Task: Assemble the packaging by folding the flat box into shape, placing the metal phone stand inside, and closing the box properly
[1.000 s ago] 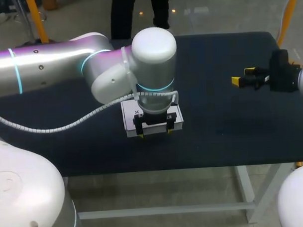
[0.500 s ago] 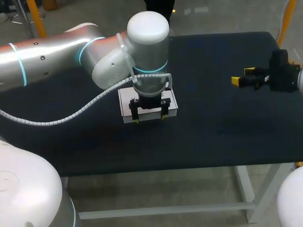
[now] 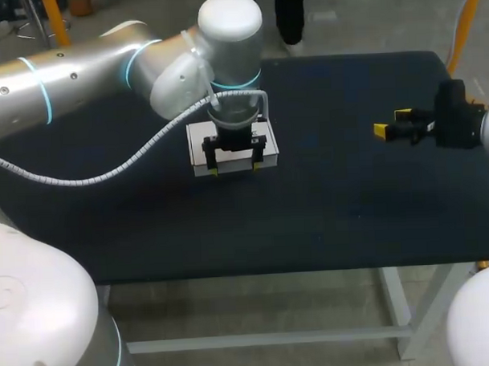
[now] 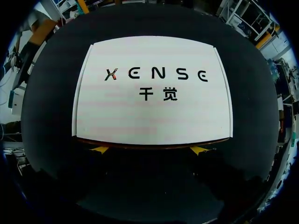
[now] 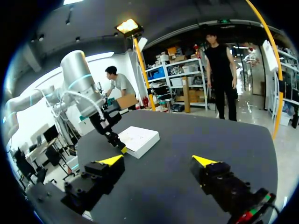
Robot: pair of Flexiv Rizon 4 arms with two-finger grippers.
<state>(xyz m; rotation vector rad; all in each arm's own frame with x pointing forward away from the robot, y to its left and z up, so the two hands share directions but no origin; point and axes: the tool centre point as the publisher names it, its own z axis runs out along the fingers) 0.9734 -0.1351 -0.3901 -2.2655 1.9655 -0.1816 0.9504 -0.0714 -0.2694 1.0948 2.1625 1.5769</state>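
- Showing the white box [image 3: 197,146] already folded into shape, top down, lying flat on the dark surface [image 3: 350,203] just left of centre in the upper half of the overhead frame.
- Catching the left pincer [image 3: 236,170] pointing straight down at the box's near edge, spread wide, both yellow tips [image 4: 99,149] on that one side rather than on opposite sides, so gripping nothing.
- Confirming as much from the left wrist: printed top of the box ahead of the fingers, and a thin brown line along its near edge right at the tips. Possibly the front seam; impossible to say whether tucked fully home.
- Finding the right pincer [image 3: 391,122] near the right edge of the overhead frame, well apart from the box, open and empty, hovering over bare surface.
- Failing to turn up the metal phone stand in any view: either inside the shut box or out of sight, cannot tell which.
- Judging the folding done and the closing done or nearly so. Left to do, at most: a last press on the front edge, plus the stand, if not already inside.
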